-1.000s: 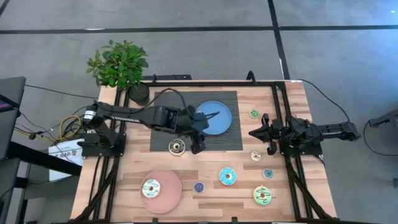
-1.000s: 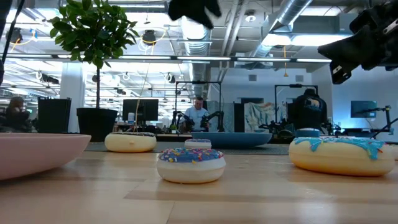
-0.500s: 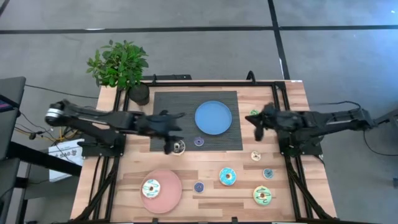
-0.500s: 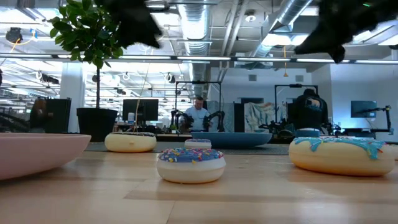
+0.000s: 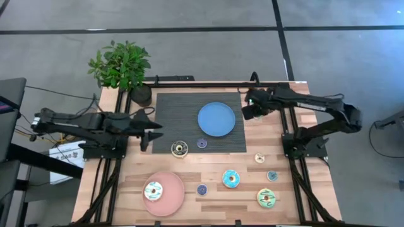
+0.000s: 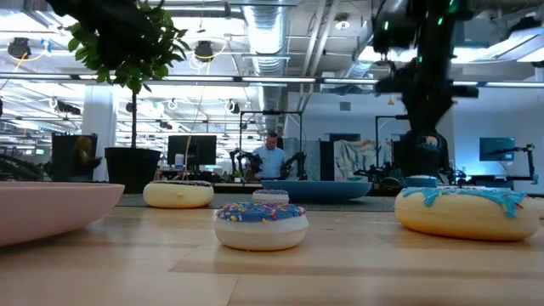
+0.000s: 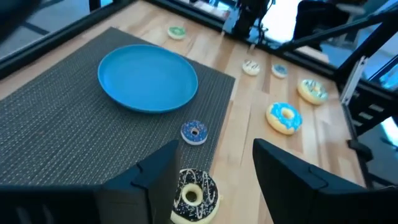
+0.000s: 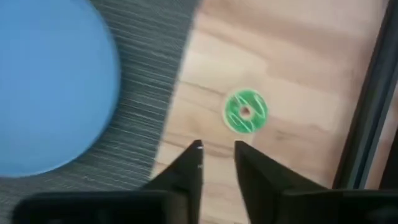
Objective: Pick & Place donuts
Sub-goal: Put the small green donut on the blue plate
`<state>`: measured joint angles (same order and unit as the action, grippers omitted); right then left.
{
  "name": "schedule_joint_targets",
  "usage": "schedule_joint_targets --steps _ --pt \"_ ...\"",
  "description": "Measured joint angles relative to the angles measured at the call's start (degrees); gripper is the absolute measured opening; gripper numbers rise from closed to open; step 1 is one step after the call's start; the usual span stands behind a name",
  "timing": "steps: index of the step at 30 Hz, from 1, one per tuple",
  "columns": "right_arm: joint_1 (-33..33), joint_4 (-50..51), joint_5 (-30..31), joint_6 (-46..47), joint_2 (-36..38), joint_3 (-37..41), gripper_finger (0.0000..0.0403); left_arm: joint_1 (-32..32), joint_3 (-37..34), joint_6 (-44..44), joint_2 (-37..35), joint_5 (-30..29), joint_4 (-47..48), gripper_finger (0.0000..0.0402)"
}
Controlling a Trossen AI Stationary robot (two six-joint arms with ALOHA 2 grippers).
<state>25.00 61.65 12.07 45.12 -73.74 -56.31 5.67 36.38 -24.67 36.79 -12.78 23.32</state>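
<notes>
The right end effector (image 8: 216,155) hangs above the small green donut (image 8: 245,111), fingers a narrow gap apart and holding nothing, so it should centre over the ring, widen and drop straight down to pinch it across the rim; the donut lies on bare wood just beside the dark mat (image 5: 170,107) and near the blue plate (image 5: 216,118). The left end effector (image 7: 211,165) is open and empty at the mat's left edge, facing the dark brown donut (image 7: 193,195). Other donuts dot the wooden tabletop (image 5: 208,202), a white one on the pink plate (image 5: 172,195), with a potted plant (image 5: 121,65) at the corner and an office behind.
</notes>
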Motion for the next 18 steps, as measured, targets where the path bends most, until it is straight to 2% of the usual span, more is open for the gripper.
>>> schedule_joint_targets --steps 5,11,14,18 --pt "6.1 -1.7 -1.8 0.0 -2.5 1.7 0.0188 0.0 -0.2 0.6 -3.2 0.0 0.0 0.0194" --pt "10.7 -8.1 -5.3 -1.9 -3.9 5.1 0.0290 0.0 -0.2 0.2 -3.5 0.3 -0.1 0.0194" --pt "13.5 -10.6 -6.7 -2.1 -5.5 8.4 0.0321 0.0 -0.2 -1.2 -2.8 -0.7 -0.2 0.0194" --pt "16.6 -14.3 -8.3 -4.8 -7.9 11.7 0.0337 0.0 -0.2 -3.1 -2.1 -2.1 -0.5 0.0194"
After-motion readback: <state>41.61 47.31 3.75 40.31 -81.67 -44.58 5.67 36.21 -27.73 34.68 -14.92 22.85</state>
